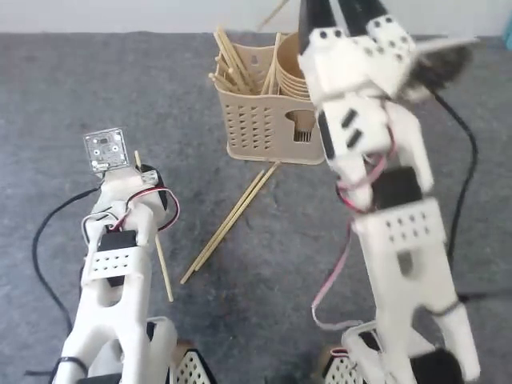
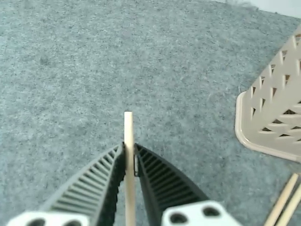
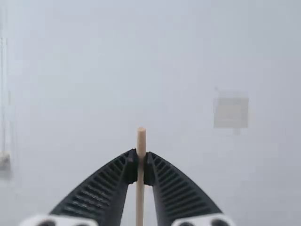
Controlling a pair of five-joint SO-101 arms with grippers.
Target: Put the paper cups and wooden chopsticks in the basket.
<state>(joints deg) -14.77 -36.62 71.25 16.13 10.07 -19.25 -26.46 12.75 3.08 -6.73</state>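
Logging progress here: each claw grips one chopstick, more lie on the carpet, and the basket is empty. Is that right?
No. The basket is not empty: the high view shows chopsticks and paper cups standing in it. The left claw and right claw do each grip one chopstick, and loose chopsticks lie on the carpet.

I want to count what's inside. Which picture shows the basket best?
The high view: nearly the whole basket stands there, chopsticks and paper cups inside. The left wrist view catches one corner of its wall. The right wrist view faces a pale wall instead.
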